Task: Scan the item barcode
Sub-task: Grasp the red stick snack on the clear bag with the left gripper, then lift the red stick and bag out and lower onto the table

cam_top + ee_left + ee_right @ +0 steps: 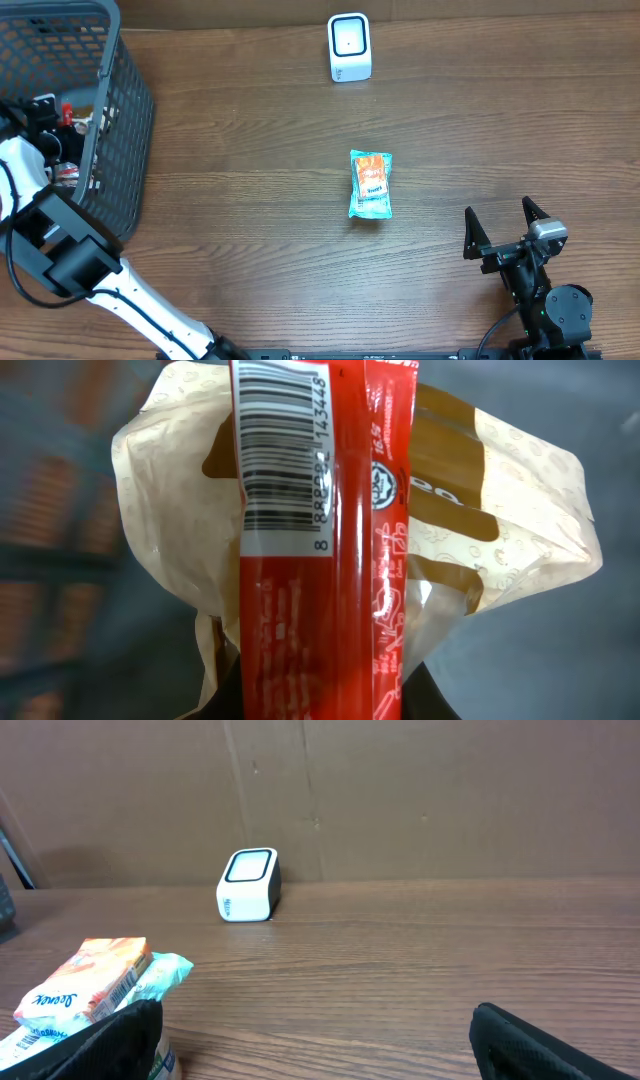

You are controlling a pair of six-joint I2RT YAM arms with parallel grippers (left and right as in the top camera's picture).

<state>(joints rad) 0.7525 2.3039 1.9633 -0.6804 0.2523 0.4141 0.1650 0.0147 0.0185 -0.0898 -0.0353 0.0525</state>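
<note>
Barcode shows; my left hand pinches the red packet in the basket, right hand spread. I'd lift clear, then face the bars to the scanner.

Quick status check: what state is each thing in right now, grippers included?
Basket: upright, left arm reaching inside.
Red packet: pinched, barcode facing the wrist camera.
Left gripper: looks shut on the red packet.
Beige packet: held too, behind the red packet.
Snack pack: lying flat, untouched.
Scanner: standing, nothing in front of it.
Right gripper: open, empty.
</note>
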